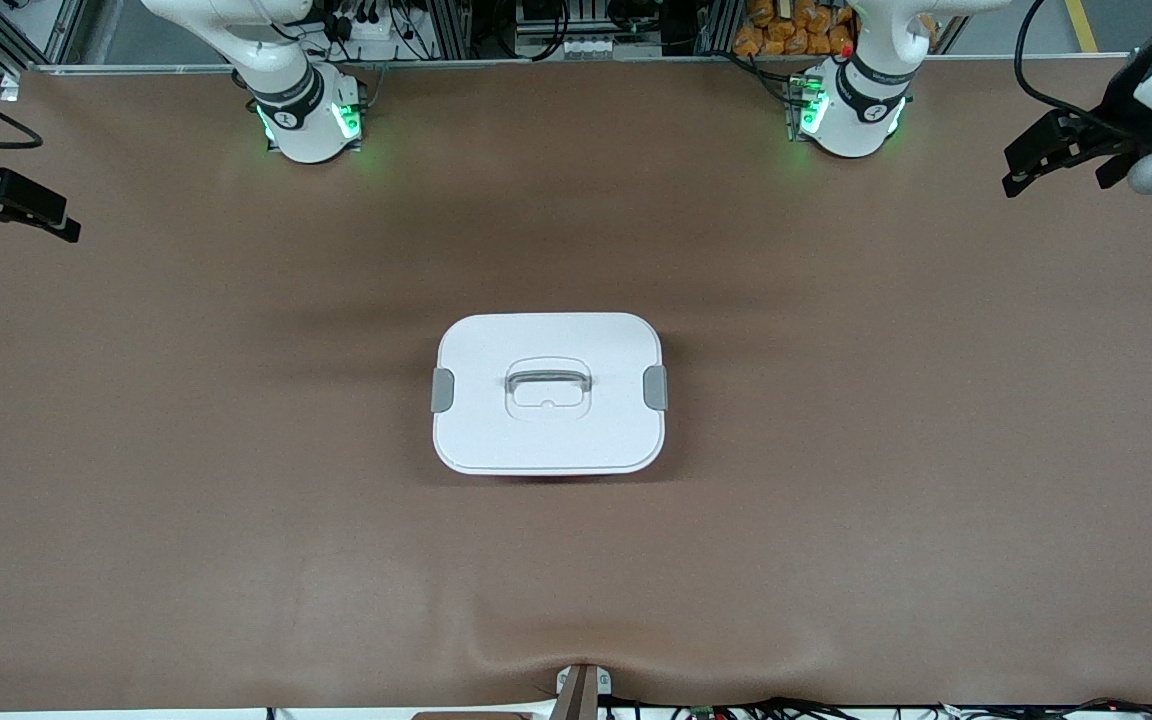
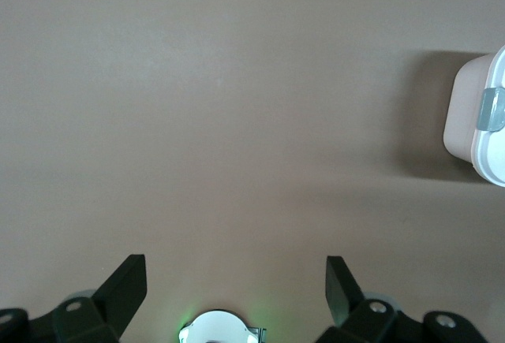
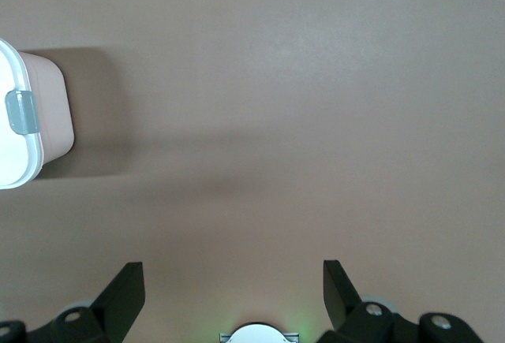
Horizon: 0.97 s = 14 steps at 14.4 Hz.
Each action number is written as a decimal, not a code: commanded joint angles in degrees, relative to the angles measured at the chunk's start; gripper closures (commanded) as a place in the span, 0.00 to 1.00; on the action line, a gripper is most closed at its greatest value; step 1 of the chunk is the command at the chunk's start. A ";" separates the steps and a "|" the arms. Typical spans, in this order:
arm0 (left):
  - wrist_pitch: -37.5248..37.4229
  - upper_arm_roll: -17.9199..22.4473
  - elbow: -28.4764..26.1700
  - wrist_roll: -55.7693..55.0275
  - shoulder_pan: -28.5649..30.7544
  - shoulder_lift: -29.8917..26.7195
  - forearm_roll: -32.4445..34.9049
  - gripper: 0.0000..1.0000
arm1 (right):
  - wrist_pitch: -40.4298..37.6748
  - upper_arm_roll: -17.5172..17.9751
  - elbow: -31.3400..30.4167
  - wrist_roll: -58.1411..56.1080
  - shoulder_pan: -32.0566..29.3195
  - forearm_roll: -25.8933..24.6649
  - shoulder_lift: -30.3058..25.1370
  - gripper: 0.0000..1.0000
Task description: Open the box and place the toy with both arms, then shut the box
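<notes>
The box [image 1: 548, 440] stands in the middle of the table with its white lid [image 1: 548, 345] on. A grey clip [image 1: 443, 390] sits at one end, another clip [image 1: 655, 387] at the other, and the handle [image 1: 548, 380] lies flat in its recess. The toy is out of view. My left gripper [image 1: 1046, 165] hangs open and empty above the table's edge at the left arm's end. My right gripper [image 1: 36, 215] hangs open at the right arm's end. The left wrist view has the left gripper [image 2: 235, 280] over bare mat, the box [image 2: 465, 118] off to one side. In the right wrist view the right gripper [image 3: 234, 284] is also over bare mat, apart from the box [image 3: 51, 106].
A brown mat [image 1: 236, 450] covers the table and bulges at a clamp [image 1: 581, 685] on the edge nearest the front camera. The right arm's base [image 1: 311, 120] and the left arm's base [image 1: 851, 115] glow green.
</notes>
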 commanded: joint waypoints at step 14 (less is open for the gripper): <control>5.33 0.31 -4.77 2.83 -0.20 -1.32 -1.00 0.00 | -0.66 0.66 1.31 -0.49 -0.87 -0.55 0.51 0.00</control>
